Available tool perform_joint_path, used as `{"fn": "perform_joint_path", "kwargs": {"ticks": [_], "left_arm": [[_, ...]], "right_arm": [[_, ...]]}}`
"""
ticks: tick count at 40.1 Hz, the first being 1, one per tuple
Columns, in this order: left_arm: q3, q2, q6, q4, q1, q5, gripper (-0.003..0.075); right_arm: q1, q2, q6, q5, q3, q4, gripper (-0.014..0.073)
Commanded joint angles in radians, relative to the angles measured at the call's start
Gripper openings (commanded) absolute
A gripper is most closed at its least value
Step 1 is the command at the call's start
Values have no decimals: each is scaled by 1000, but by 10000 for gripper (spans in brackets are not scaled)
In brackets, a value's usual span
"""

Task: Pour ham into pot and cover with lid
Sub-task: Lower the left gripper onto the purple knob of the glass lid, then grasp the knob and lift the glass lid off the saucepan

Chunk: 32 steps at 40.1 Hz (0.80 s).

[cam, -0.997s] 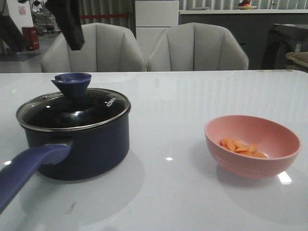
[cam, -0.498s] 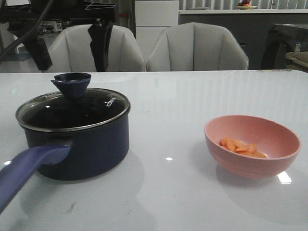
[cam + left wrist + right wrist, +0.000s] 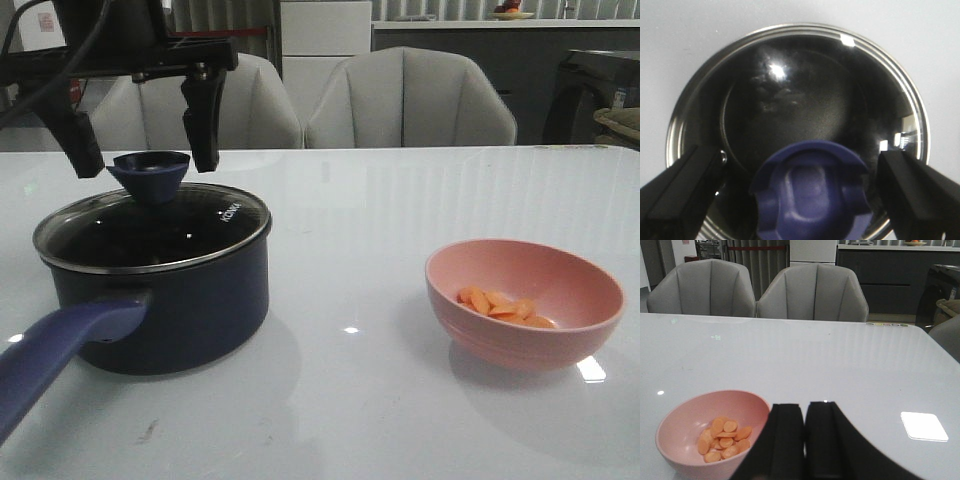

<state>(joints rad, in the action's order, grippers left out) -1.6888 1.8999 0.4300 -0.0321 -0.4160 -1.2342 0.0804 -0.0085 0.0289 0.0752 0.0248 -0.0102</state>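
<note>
Left wrist view looked straight down between the left gripper (image 3: 812, 195)'s two black fingers (image 3: 677, 192), which were spread wide on either side of the lid's purple-blue knob (image 3: 812, 192) without touching it. The knob sat in the gap between them, and below it the dark glass lid (image 3: 790, 100) with its metal rim lay closed on the pot.

From the front, the left gripper (image 3: 140, 150) hung over the navy pot (image 3: 190, 300) at the left of the white table (image 3: 380, 210), one finger at each side of the knob (image 3: 150, 172), the fingertips level with it. White lettering showed on the lid (image 3: 150, 235) near its rim. The pot's long purple-blue handle (image 3: 60, 350) pointed toward the camera and to the left.

Well apart from the pot, at the right of the table, stood a pink bowl (image 3: 525, 300). The ham (image 3: 505, 307), small orange slices, lay in a heap at the bottom of it.

In the right wrist view, the right gripper (image 3: 804, 440) had its two black fingers pressed together with nothing between them. It was near the bowl (image 3: 712, 432), where the ham (image 3: 722, 437) was plainly seen. Two grey chairs (image 3: 812, 292) stood behind the table.
</note>
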Motion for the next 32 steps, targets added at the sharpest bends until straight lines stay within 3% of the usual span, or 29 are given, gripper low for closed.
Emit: {"fn": "perform_joint_path", "kwargs": {"ticks": [1, 18, 23, 32], "left_arm": [[-32, -29, 5, -18, 3, -20, 648], [-32, -9, 5, -20, 3, -52, 631], [-32, -9, 5, -28, 3, -52, 554], [-32, -9, 1, -49, 3, -54, 329]], "right_arm": [[-1, -21, -2, -85, 11, 10, 161], [-1, -21, -2, -85, 11, 10, 161], [-1, -21, -2, -85, 11, 10, 161], [-1, -21, -2, -85, 11, 10, 161]]}}
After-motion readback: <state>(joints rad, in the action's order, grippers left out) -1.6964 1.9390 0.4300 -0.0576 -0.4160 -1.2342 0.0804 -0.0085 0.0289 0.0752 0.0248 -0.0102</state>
